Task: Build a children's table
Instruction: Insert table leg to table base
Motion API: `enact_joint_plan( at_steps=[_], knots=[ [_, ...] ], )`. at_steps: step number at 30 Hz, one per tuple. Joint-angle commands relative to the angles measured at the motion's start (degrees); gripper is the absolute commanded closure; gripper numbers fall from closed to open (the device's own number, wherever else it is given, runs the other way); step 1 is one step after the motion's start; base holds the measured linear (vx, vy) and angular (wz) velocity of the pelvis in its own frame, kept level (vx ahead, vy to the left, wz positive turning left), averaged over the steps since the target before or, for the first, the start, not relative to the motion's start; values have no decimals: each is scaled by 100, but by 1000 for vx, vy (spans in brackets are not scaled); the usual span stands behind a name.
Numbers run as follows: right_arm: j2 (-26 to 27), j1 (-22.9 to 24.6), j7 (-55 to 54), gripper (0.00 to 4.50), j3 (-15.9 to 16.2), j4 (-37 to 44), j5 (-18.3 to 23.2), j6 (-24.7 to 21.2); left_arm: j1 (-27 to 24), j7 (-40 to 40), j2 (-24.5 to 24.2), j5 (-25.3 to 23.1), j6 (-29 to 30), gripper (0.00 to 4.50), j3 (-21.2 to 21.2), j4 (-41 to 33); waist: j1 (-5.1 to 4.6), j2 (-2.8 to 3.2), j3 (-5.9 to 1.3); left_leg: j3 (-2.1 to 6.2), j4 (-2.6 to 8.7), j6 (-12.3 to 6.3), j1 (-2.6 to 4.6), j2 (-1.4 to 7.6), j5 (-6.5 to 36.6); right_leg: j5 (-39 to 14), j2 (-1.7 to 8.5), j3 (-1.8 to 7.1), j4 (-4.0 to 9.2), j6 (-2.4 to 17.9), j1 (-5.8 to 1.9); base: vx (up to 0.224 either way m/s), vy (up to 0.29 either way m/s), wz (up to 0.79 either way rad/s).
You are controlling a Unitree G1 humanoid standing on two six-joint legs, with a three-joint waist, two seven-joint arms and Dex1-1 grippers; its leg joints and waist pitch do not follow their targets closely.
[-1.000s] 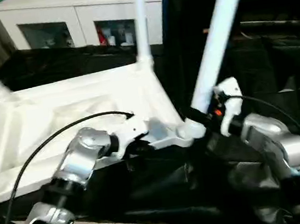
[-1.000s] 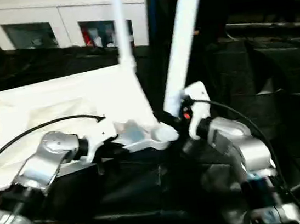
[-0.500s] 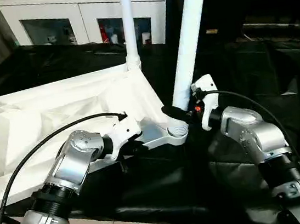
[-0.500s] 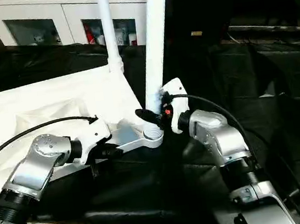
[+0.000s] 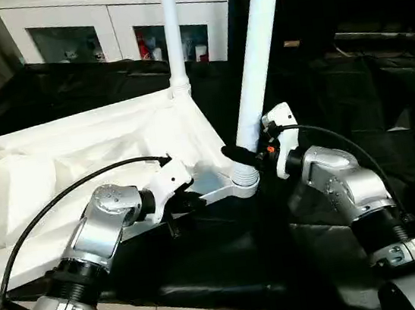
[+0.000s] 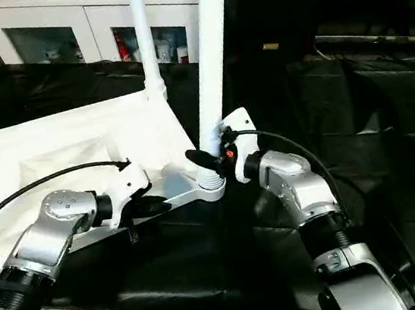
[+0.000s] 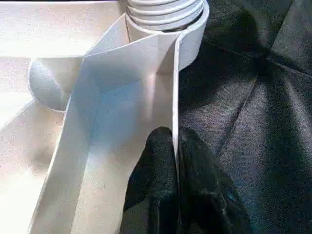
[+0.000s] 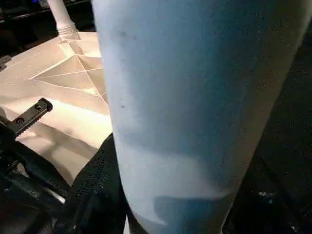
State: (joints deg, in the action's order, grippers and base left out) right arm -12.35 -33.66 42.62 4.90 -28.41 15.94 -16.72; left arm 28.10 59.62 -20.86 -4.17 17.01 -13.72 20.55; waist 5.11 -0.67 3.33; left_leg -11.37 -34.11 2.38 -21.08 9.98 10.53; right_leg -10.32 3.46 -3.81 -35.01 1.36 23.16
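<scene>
Legs (image 5: 256, 49) upright in tabletop (image 5: 56, 167) corners

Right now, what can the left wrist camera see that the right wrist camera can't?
Left wrist alone: the left end effector pinching the table top's thin rim, and ribbed rings at the leg's foot in the corner socket. Right wrist alone: the far upright leg and the leg's smooth shaft close up. Both: the white table top's underside and the black cloth.

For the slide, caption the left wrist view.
Left gripper pinching the white plastic tabletop's thin rim below its ribbed corner socket.
</scene>
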Motion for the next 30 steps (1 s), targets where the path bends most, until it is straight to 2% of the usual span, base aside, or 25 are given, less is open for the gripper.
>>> enact_joint_plan(
  at_steps=[1,7,13,17,22,24,25,27,30],
  knots=[
    [23,-76,-1,259,1,-172,-51,22,-118,-71,228,548,-190,450,271,3,52,-135,-374,171,383,-288,49,334,735,-1533,576,317,416,1000,-283,0,0,0],
    [52,-96,12,259,-74,-381,-78,138,-186,28,13,191,-373,450,-81,105,44,-131,-375,171,388,-295,56,337,755,-1509,573,319,412,992,-274,0,0,0],
    [128,31,-27,259,-453,-636,226,168,-76,-30,105,201,-372,450,-31,208,44,-103,-375,176,393,-244,76,342,888,-1681,582,323,439,992,-271,0,0,0],
    [134,232,63,259,-502,-586,295,269,-14,-108,119,212,-419,450,-9,286,63,-103,-382,172,392,-259,74,343,835,-1534,576,321,425,1014,-273,0,0,0],
    [209,612,77,259,-550,-419,283,533,52,-151,128,210,-461,450,15,373,101,-89,-382,174,392,-258,68,345,852,-1605,587,325,436,966,-272,0,0,0],
    [211,658,77,259,-536,-378,266,585,60,-156,129,206,-466,450,16,384,112,-96,-385,174,397,-266,75,346,862,-1599,579,319,435,965,-265,0,0,0],
    [167,796,35,259,-354,-215,45,850,98,-169,127,188,-504,450,13,445,111,-71,-383,176,398,-254,70,346,878,-1608,580,319,439,974,-264,0,0,0],
    [107,897,4,259,-152,-70,-179,1057,133,-178,123,168,-538,450,6,496,129,-72,-386,175,400,-225,78,353,894,-1613,577,322,435,920,-252,0,0,0],
    [84,913,38,259,-48,34,-243,1022,164,-156,115,156,-561,450,-9,540,120,-77,-366,179,410,-208,78,335,1029,-1864,576,321,474,875,-256,0,0,0]
  ],
)
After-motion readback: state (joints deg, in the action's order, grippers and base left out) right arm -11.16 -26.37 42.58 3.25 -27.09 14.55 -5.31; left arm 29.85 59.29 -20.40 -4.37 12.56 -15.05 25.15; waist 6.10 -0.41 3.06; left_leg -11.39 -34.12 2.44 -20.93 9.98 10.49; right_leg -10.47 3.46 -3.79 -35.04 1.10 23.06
